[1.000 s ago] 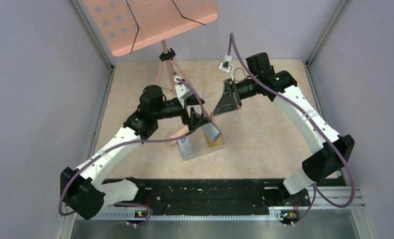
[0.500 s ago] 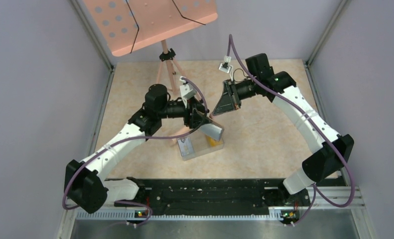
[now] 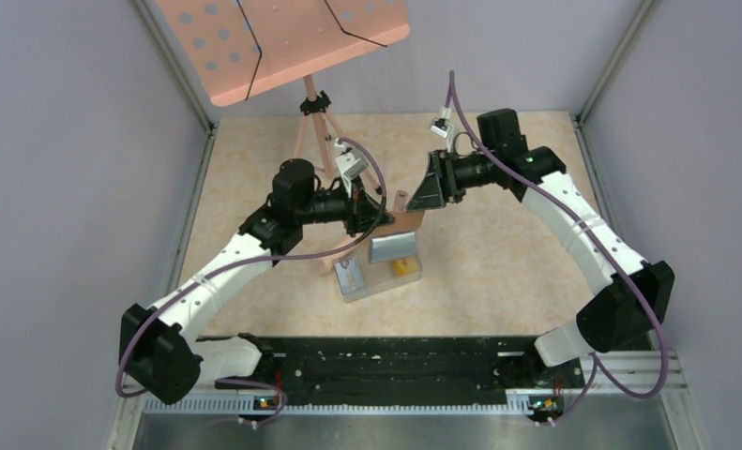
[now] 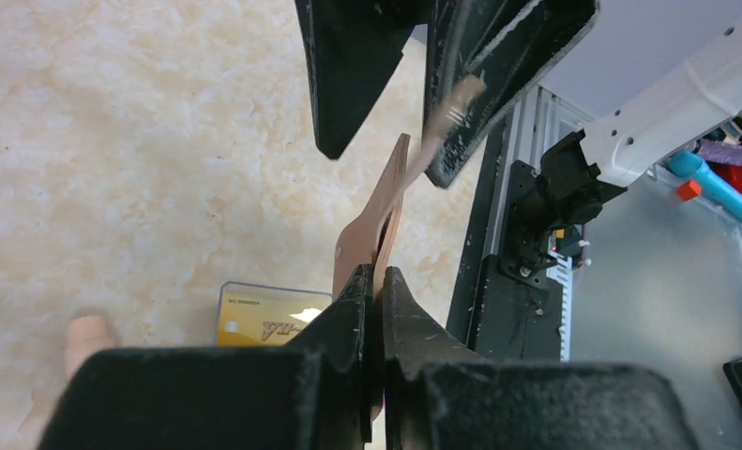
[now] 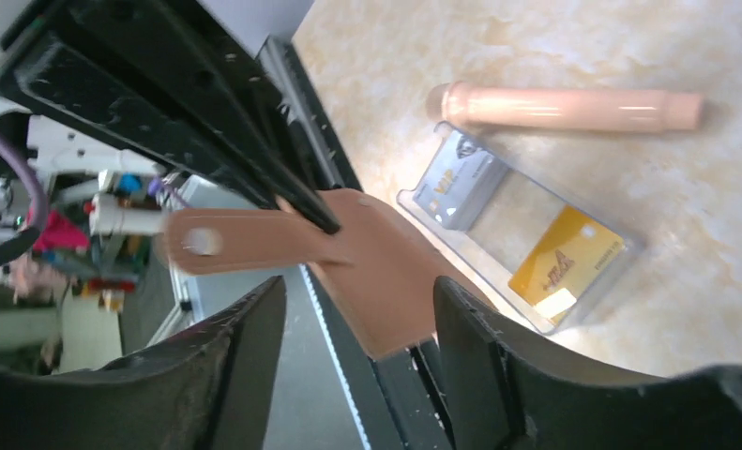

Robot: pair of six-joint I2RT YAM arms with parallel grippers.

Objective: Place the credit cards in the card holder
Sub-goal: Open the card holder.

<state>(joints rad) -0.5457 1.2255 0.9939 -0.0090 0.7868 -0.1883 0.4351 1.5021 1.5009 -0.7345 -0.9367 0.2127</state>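
Your left tool is now clamped flat on the brown card holder, gripping it by one edge above the tabletop. A second ago that tool stood wide apart, by the clear tray. It has since closed.

Your right tool, pinched tight a second ago, now has its jaws apart on either side of the holder's free edge. Whether a finger touches the strap, you cannot tell from the blurred right wrist view.

The credit cards are in the tray under the holder and have not moved. There is a grey one at one end and a yellow one at the other.

From above, a grey rectangle shows just below the holder. It may be a card or the holder's own face.

A pink rod lies beside the tray.
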